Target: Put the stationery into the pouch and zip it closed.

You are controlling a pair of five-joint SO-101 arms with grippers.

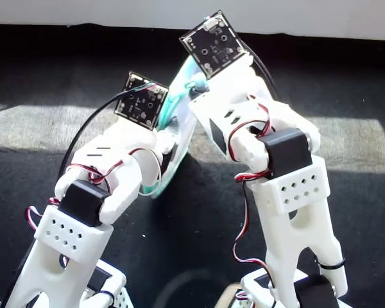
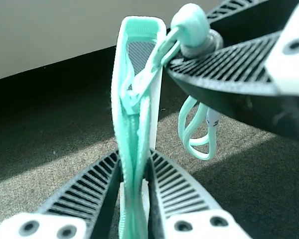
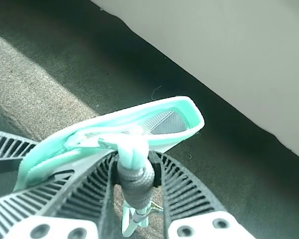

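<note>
Mint pouch [image 1: 179,138]: held up off the dark counter [image 1: 346,147], between both tools.
Left tool [image 2: 135,162]: clenched on the pouch's edge.
Right tool [image 3: 134,162]: clenched on the zipper pull [image 3: 132,149].
Progress: stationery judged packed; the zip seems nearly closed, though its teeth are poorly seen.
Remaining: the last stretch of zipping.

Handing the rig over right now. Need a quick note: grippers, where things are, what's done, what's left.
Left gripper: jaws shut on the edge of the pouch.
Right gripper: jaws shut on the zip pull, which sits near one end of the pouch.
Pouch: held on edge between the two arms, wrist loop dangling.
Done: zipping stage reached. What is inside the pouch cannot be told.
Left: confirm the zip is fully closed and finish the pull if not, then set the pouch down and release.
</note>
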